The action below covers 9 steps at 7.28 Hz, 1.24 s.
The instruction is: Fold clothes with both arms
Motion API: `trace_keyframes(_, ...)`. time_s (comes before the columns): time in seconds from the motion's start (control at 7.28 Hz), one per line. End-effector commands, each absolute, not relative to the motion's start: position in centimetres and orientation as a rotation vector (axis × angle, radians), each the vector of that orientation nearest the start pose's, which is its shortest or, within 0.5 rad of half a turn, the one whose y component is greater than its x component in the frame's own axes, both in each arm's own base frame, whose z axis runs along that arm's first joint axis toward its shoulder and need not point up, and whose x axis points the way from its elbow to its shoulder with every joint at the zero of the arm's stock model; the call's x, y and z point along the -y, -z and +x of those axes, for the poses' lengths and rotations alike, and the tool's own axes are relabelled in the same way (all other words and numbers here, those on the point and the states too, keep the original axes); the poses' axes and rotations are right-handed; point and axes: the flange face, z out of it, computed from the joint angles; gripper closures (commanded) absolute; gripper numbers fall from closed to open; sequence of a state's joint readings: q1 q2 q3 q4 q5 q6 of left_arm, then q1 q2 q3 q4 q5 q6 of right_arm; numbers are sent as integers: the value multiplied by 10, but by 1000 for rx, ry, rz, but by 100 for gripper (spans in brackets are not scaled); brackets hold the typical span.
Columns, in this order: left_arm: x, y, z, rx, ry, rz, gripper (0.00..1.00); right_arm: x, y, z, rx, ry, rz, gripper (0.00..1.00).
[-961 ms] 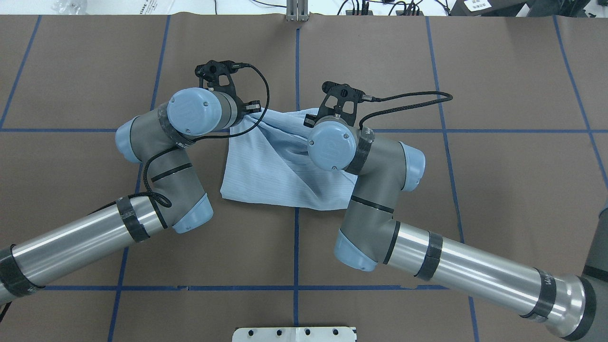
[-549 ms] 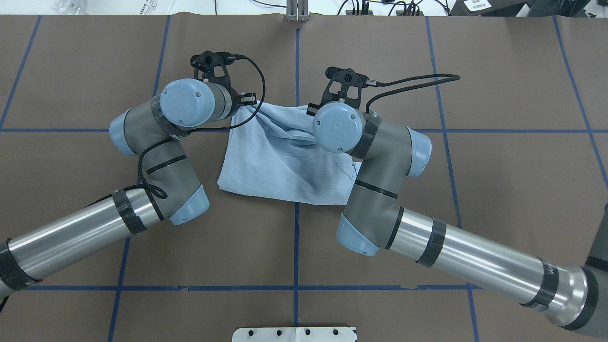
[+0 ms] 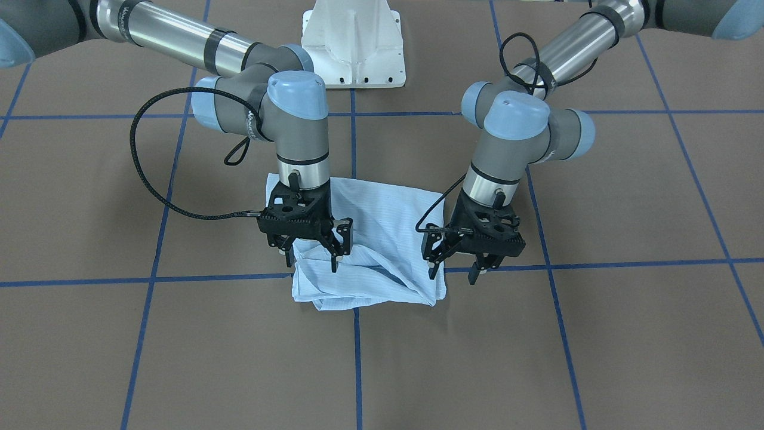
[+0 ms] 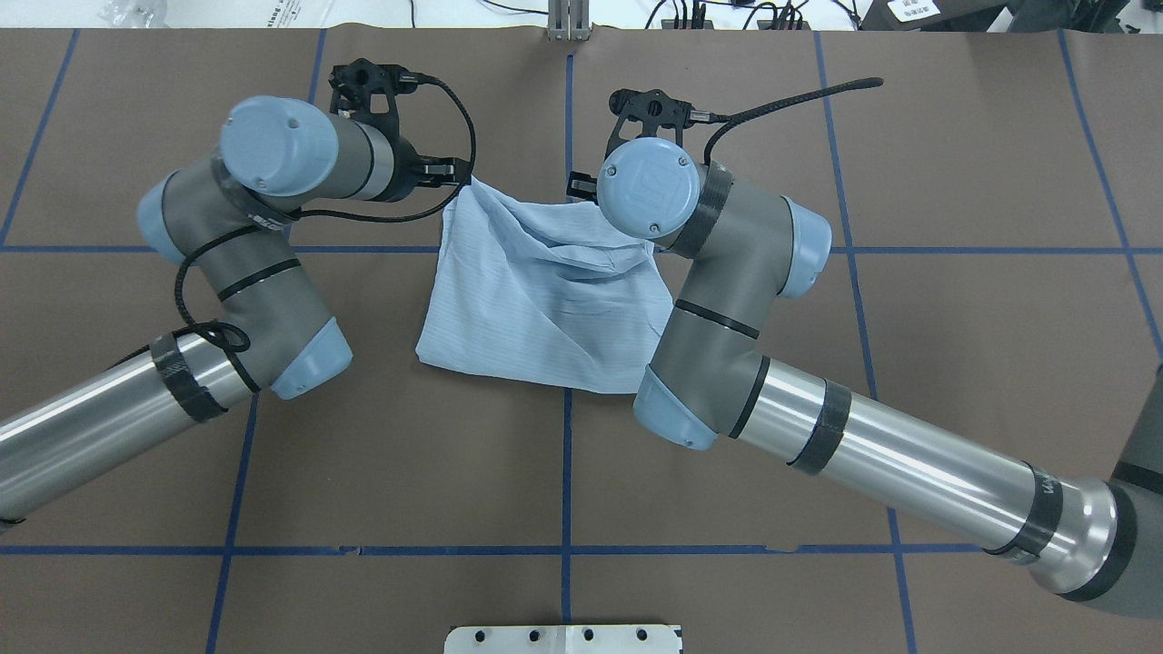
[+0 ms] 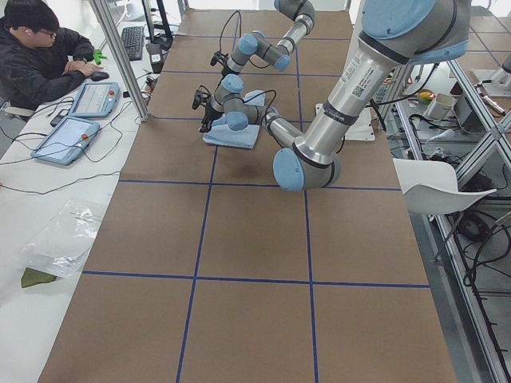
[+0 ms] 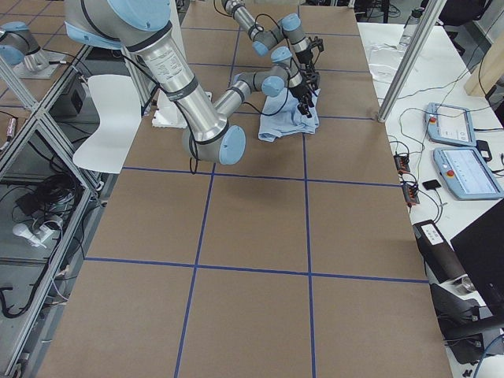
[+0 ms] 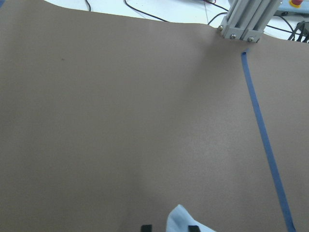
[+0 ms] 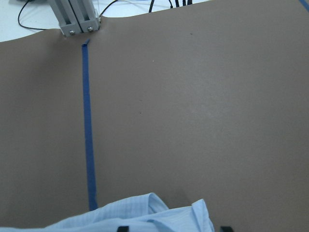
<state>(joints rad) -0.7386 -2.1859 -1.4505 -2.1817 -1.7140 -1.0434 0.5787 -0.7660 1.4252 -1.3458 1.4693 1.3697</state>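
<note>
The light blue striped shirt (image 3: 382,239) lies folded and wrinkled on the brown table (image 3: 597,334), also visible from overhead (image 4: 536,300). In the front-facing view my right gripper (image 3: 311,258) stands open, pointing down over the shirt's corner at that view's left. My left gripper (image 3: 453,272) is open at the shirt's other front corner, one finger over the cloth edge. In the left wrist view a small tip of shirt (image 7: 179,218) shows between the fingertips (image 7: 146,227). The right wrist view shows bunched shirt edge (image 8: 145,212) between widely spread fingertips (image 8: 226,228).
The white pedestal base (image 3: 353,45) stands at the robot's side. An aluminium post (image 4: 565,18) rises at the table's far edge. Blue tape lines (image 4: 567,472) cross the brown cover. A person (image 5: 36,60) sits at a side bench with tablets (image 5: 96,96).
Both wrists rose a little and shifted slightly. The shirt still lies in about the same place, about as wide as before.
</note>
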Motion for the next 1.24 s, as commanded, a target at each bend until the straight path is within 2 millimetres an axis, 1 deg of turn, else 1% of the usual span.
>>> trace_keyframes(0.0, 569, -287, 429, -962, 62, 573, 0, 499, -198, -586, 799, -336, 409, 0)
trace_keyframes(0.14, 569, -288, 429, -961, 62, 572, 0, 485, -199, -599, 768, -268, 462, 25)
trace_keyframes(0.27, 569, -290, 429, -959, 63, 569, 0, 483, -207, -605, 704, -133, 528, 47)
trace_keyframes(0.41, 569, -290, 428, -960, 66, 570, 0, 488, -215, -609, 658, -75, 565, 47)
trace_keyframes(0.55, 570, -290, 428, -959, 68, 568, 0, 492, -219, -610, 616, -21, 609, 47)
trace_keyframes(0.69, 569, -291, 428, -958, 68, 567, 0, 493, -216, -612, 602, 10, 623, 47)
trace_keyframes(0.82, 569, -292, 428, -958, 69, 567, 0, 495, -201, -618, 612, 13, 630, 47)
trace_keyframes(1.1, 569, -292, 428, -960, 73, 565, 0, 489, -200, -626, 622, 2, 620, 46)
